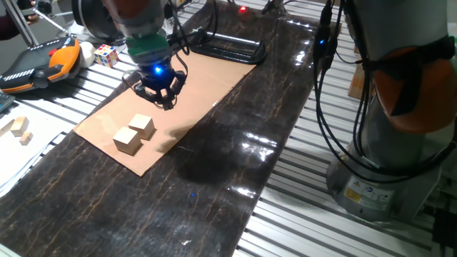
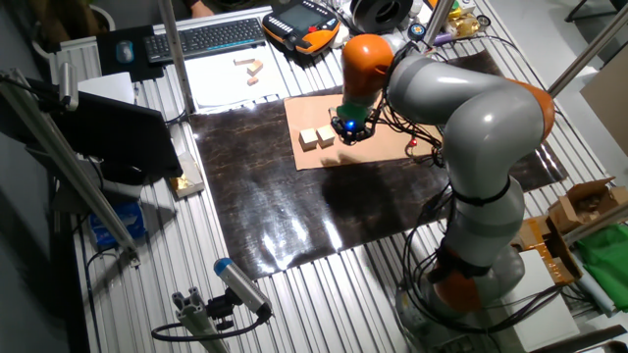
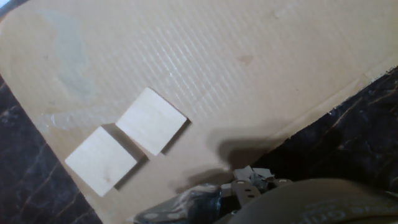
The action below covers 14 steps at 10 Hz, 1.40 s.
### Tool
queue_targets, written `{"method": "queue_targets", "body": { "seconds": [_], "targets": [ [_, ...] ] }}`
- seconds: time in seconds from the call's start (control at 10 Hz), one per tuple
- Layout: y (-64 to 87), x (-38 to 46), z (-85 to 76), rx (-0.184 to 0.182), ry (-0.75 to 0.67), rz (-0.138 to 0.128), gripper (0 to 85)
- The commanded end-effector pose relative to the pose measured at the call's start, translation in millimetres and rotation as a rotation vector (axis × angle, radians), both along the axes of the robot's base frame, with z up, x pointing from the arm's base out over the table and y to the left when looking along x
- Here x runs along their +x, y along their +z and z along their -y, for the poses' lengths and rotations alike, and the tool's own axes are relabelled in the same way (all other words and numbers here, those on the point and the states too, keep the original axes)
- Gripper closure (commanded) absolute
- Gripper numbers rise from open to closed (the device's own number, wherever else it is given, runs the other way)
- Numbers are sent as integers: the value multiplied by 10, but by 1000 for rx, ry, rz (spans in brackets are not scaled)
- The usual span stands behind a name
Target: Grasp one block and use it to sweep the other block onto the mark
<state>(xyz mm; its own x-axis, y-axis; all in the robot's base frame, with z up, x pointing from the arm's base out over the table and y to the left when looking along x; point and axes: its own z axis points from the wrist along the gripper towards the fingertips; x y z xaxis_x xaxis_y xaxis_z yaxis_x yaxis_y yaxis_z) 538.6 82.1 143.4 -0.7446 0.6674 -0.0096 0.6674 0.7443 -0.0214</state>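
Observation:
Two pale wooden blocks lie side by side on a brown cardboard sheet point(image 1: 207, 78): one point(image 1: 141, 125) nearer the gripper, the other point(image 1: 128, 140) by the sheet's front edge. They also show in the hand view point(image 3: 151, 120) point(image 3: 101, 160) and in the other fixed view point(image 2: 326, 135) point(image 2: 309, 139). My gripper point(image 1: 166, 102) hovers over the cardboard just behind the blocks, apart from them, holding nothing. Its fingers are too dark to read. I cannot make out the black dot mark in any view.
The cardboard lies on a dark marbled mat point(image 1: 214, 178). A multicoloured puzzle cube point(image 1: 107, 55) and an orange pendant point(image 1: 43, 64) sit at the back left. Spare wooden pieces point(image 1: 18, 130) lie at the left. A black tray point(image 1: 228, 50) stands behind the cardboard.

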Motion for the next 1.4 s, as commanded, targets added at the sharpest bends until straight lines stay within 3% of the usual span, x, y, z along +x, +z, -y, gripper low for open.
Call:
{"method": "queue_targets", "body": {
  "seconds": [0.0, 0.2, 0.6, 0.7, 0.9, 1.0, 1.3],
  "targets": [
    [-1, 0, -3, -2, -3, 8, 843],
    [-1, 0, -3, 6, -12, 20, 843],
    [-1, 0, -3, -29, -99, 39, 843],
    [-1, 0, -3, -26, -105, 38, 843],
    [-1, 0, -3, 14, -146, 25, 843],
    [-1, 0, -3, 6, -164, 25, 843],
    [34, 140, -320, -17, -255, 22, 843]
  ]
}}
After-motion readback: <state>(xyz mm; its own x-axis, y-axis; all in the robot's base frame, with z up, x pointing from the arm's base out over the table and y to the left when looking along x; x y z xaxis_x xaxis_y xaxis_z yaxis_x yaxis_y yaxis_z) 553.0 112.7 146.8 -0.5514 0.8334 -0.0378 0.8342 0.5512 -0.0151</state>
